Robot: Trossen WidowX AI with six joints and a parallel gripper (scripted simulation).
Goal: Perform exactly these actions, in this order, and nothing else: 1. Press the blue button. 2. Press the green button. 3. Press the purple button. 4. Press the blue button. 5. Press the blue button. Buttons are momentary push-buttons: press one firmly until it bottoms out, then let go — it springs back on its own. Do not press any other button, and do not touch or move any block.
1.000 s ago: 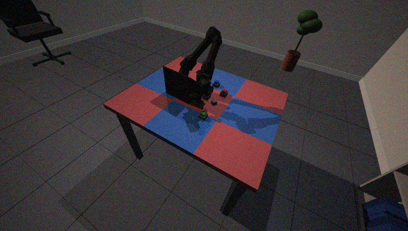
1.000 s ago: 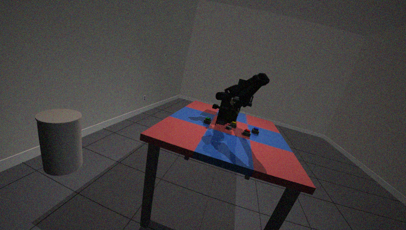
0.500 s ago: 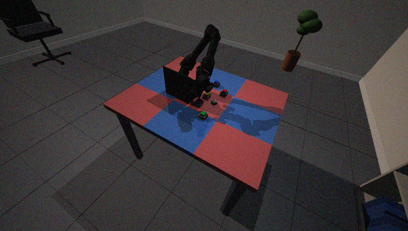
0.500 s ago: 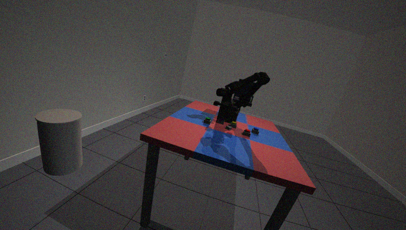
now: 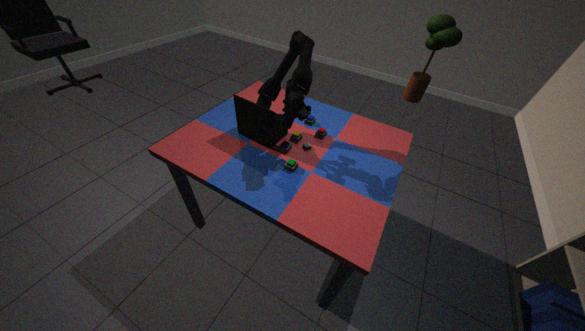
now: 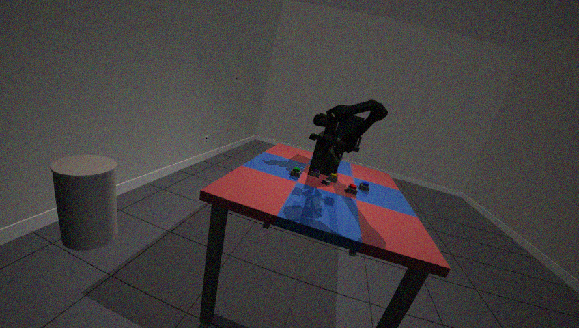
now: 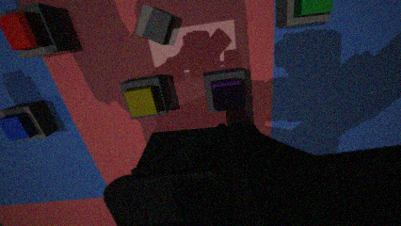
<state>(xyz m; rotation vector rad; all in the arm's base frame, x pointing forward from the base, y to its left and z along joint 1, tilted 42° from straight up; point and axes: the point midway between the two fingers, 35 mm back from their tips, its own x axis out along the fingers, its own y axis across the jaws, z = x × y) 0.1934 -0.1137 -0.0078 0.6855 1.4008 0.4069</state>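
The blue button (image 5: 310, 117) (image 6: 364, 184) (image 7: 14, 127) stands at the left in the wrist view. The green button (image 5: 290, 163) (image 6: 296, 169) (image 7: 314, 6) is at that view's top right. The purple button (image 5: 284, 145) (image 6: 316, 171) (image 7: 227, 96) is right of its middle, partly in shadow. My gripper (image 5: 290, 125) (image 7: 228, 129) is shut and empty, raised above the table close to the purple button. Its dark body fills the bottom of the wrist view. Any contact with a button is not visible; the fingertips are hard to make out in the dark.
The yellow button (image 5: 296, 134) (image 6: 334, 175) (image 7: 141, 102) stands beside the purple one. The red button (image 5: 321, 130) (image 6: 351, 186) (image 7: 18, 30) is near the blue one. A grey block (image 5: 306, 146) (image 6: 326, 182) (image 7: 157, 24) lies nearby. A dark upright panel (image 5: 256, 123) stands beside the arm.
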